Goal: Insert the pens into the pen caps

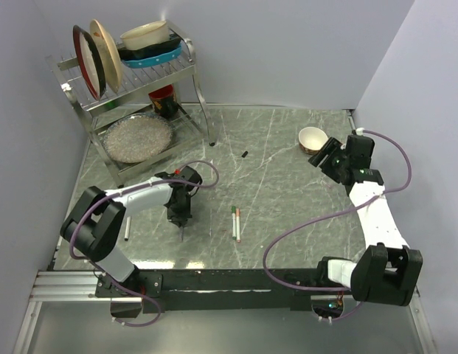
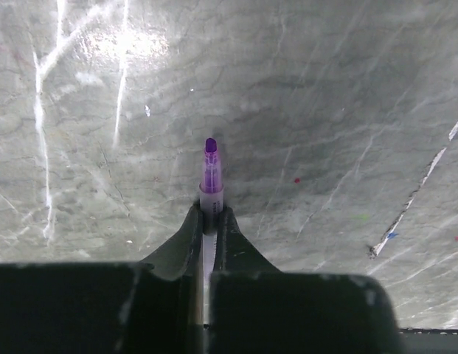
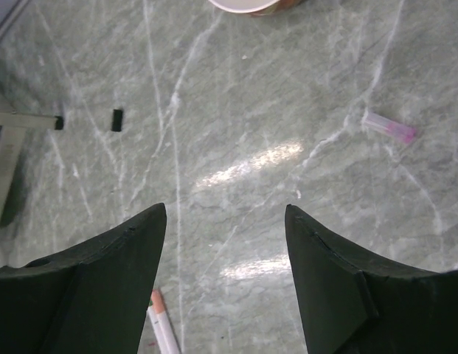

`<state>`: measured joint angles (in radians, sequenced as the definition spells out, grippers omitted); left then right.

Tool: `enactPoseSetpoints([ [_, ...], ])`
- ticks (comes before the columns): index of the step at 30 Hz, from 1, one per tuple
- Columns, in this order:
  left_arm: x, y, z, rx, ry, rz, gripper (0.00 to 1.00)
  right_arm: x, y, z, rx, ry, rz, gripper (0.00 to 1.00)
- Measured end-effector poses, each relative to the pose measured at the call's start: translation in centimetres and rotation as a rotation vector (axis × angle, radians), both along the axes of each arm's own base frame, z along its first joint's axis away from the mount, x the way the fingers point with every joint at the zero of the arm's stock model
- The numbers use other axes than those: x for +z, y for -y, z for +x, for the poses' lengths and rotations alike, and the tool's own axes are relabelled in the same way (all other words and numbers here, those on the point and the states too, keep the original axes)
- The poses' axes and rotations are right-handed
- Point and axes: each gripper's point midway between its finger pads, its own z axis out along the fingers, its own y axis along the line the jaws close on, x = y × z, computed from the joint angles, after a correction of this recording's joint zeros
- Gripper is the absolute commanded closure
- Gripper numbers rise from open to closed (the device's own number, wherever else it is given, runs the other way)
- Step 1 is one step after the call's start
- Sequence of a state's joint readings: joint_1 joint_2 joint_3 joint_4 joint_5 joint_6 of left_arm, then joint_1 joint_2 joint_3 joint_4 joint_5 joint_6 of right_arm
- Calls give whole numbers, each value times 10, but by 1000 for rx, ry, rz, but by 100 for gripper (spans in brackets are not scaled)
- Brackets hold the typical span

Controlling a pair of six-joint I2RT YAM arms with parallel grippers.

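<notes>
My left gripper (image 1: 179, 214) (image 2: 211, 214) is shut on a white-barrelled pen (image 2: 211, 198), held upright with its bare purple tip (image 2: 210, 158) pointing down at the table. Two capped pens (image 1: 236, 223), one with a green end and one with a red-orange end, lie side by side mid-table; the red-orange-ended one also shows in the right wrist view (image 3: 162, 324). A black cap (image 1: 244, 154) (image 3: 116, 119) lies further back. A pale cap with a pink end (image 3: 389, 127) lies on the table in the right wrist view. My right gripper (image 1: 322, 158) (image 3: 226, 210) is open and empty above the table, at the far right.
A dish rack (image 1: 133, 88) with plates and bowls stands at the back left; one leg of it shows in the right wrist view (image 3: 22, 122). A small bowl (image 1: 312, 138) (image 3: 247, 4) sits next to my right gripper. A thin white stick (image 1: 127, 228) lies beside my left arm.
</notes>
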<state>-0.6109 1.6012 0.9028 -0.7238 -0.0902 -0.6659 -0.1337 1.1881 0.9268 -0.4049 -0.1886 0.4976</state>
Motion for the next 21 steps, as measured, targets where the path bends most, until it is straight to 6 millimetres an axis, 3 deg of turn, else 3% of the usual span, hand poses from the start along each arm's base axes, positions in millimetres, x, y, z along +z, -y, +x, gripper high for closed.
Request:
enactPoseSetpoints([
  [4, 5, 7, 1, -4, 8, -41, 99, 13, -22, -3, 54, 36, 79, 26],
  [7, 21, 31, 8, -29, 53, -174, 99, 24, -62, -9, 159, 68, 161, 25],
  [10, 67, 67, 19, -84, 168, -402, 99, 32, -121, -27, 316, 73, 231, 25],
  [13, 127, 103, 24, -160, 296, -663, 99, 39, -177, -55, 470, 70, 310, 26],
  [16, 175, 129, 17, -244, 370, -897, 99, 44, -207, -79, 542, 75, 388, 29],
  [21, 198, 148, -2, -333, 334, -1068, 99, 53, -232, -100, 611, 76, 441, 34],
])
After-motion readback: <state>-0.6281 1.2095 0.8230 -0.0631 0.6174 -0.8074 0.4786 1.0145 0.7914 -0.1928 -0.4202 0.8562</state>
